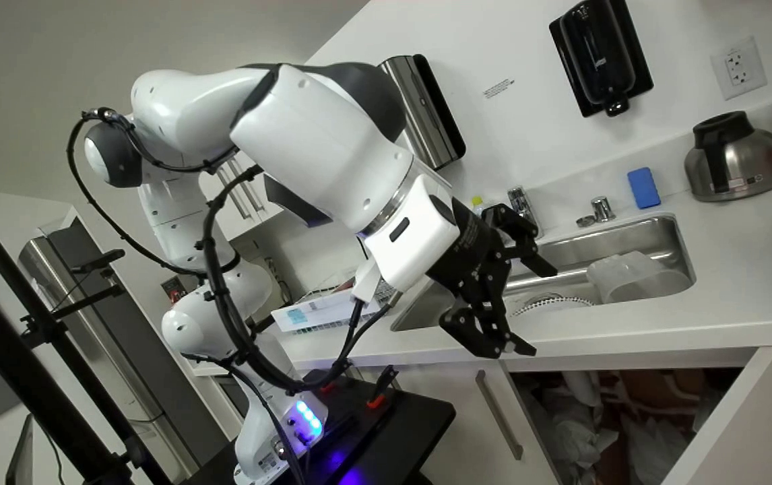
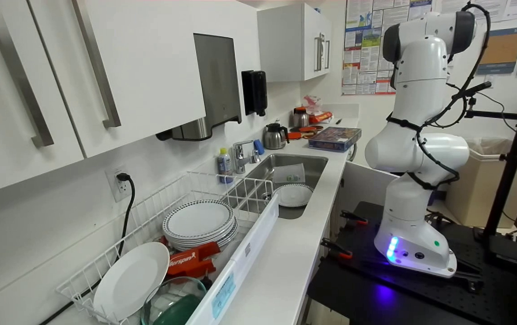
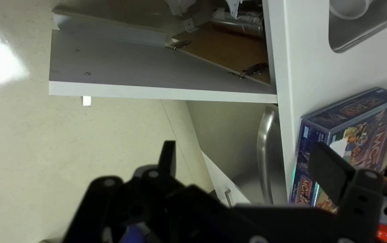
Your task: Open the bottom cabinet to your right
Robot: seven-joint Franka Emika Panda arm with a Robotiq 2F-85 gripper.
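Note:
The bottom cabinet under the sink has one door (image 1: 756, 424) swung wide open, showing white bags and brown panels inside. Its closed door (image 1: 457, 404) with a vertical silver bar handle (image 1: 499, 414) is beside the opening. The open door also shows in an exterior view (image 2: 366, 180), partly hidden by the arm, and edge-on in the wrist view (image 3: 146, 65) with its hinges. My gripper (image 1: 535, 308) is open and empty, above the counter's front edge and apart from the door. In the wrist view its fingers (image 3: 246, 152) are spread wide with nothing between them.
The white counter (image 1: 736, 289) holds a sink (image 1: 686, 269), a steel pot (image 1: 736, 158) and a Monopoly box (image 3: 349, 128). A steel appliance handle (image 3: 264, 152) is beyond the open door. A dish rack (image 2: 249, 243) stands along the counter; a black table (image 2: 344, 289) carries the arm.

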